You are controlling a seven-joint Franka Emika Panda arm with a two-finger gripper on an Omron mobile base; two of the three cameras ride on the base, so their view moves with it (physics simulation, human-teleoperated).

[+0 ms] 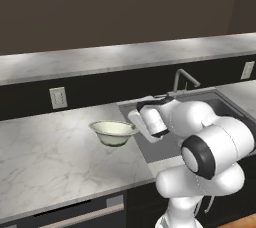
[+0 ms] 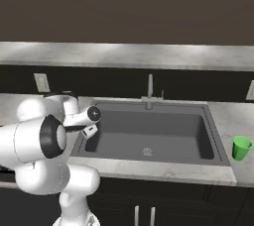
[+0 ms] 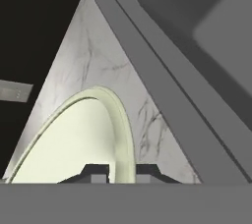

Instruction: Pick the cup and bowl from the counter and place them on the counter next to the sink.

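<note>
Cream-white, the bowl (image 1: pixel 113 132) hangs lifted above the marbled table (image 1: pixel 50 157), just left of the sink (image 2: pixel 149 133). The jaws are closed on its right rim, one finger on each side. The green cup (image 2: pixel 241 147) stands on the table right of the sink.
</note>
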